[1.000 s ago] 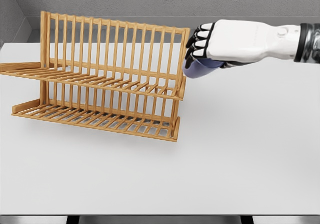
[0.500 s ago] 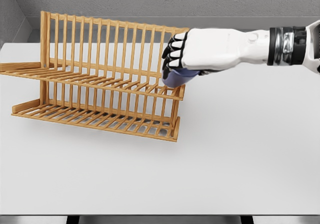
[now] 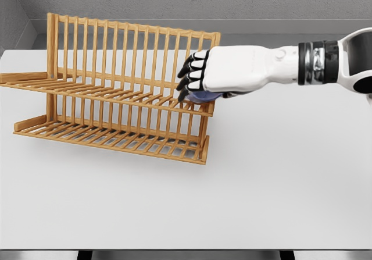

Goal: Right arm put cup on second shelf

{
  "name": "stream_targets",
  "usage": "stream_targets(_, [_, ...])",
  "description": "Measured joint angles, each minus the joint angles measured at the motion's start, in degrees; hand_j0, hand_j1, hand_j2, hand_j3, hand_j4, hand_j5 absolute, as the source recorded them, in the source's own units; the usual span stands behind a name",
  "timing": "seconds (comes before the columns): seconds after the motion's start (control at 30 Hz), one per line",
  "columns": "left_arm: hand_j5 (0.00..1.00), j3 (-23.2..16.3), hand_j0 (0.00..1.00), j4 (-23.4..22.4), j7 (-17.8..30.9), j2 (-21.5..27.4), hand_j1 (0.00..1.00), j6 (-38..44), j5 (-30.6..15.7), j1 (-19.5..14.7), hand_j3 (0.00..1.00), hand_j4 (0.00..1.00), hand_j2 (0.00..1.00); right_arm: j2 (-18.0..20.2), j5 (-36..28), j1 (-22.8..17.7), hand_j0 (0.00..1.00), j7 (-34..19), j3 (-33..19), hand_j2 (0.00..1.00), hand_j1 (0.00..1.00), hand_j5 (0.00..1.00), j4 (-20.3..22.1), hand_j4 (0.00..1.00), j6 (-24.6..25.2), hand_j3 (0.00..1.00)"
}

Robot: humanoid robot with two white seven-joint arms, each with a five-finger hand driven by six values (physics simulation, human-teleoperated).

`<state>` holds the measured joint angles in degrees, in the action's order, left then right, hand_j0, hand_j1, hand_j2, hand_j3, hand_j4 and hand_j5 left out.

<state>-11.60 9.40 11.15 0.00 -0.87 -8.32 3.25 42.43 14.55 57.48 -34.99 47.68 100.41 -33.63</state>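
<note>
The right hand, clenched around the cup, had moved leftward over the rack and dropped; the cup beneath its palm now seemed to rest on the upper shelf, ready for release.

A blue-violet cup was mostly hidden beneath the curled fingers of the right hand, with only a sliver of its lower body showing. It sat at the right end of a two-tier wooden rack, level with the rack's upper slatted shelf and just above that shelf's slats. Whether the cup touched the slats could not be told. The rack's lower shelf lay below it.
</note>
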Motion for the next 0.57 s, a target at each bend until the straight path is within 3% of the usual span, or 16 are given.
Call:
stream_targets(0.1, [1.0,0.0,1.0,0.0,0.0,0.0,1.0,0.0,0.0,0.0,1.0,1.0,1.0,0.1,0.0,-0.1,1.0,0.0,-2.1,1.0,1.0,1.0,-0.1,1.0,0.0,1.0])
stream_targets(0.2, [1.0,0.0,1.0,0.0,0.0,0.0,1.0,0.0,0.0,0.0,1.0,1.0,1.0,1.6,-0.1,-3.4,1.0,0.0,-9.4,1.0,1.0,1.0,-1.1,1.0,-0.1,1.0])
stream_targets(0.3, [1.0,0.0,1.0,0.0,0.0,0.0,1.0,0.0,0.0,0.0,1.0,1.0,1.0,6.1,0.0,-15.0,1.0,-0.1,-19.8,1.0,1.0,1.0,-3.4,1.0,-0.8,1.0])
stream_targets(0.37, [1.0,0.0,1.0,0.0,0.0,0.0,1.0,0.0,0.0,0.0,1.0,1.0,1.0,8.6,-0.2,-20.5,1.0,0.0,-25.1,1.0,1.0,1.0,-4.8,1.0,-1.0,1.0])
stream_targets(0.47, [1.0,0.0,1.0,0.0,0.0,0.0,1.0,0.0,0.0,0.0,1.0,1.0,1.0,8.0,0.3,-34.4,1.0,-0.1,-34.7,1.0,1.0,1.0,-6.2,1.0,-1.4,1.0])
stream_targets(0.57, [1.0,0.0,1.0,0.0,0.0,0.0,1.0,0.0,0.0,0.0,1.0,1.0,1.0,4.2,0.7,-36.1,1.0,-0.1,-43.6,1.0,1.0,1.0,-7.7,1.0,-1.5,1.0])
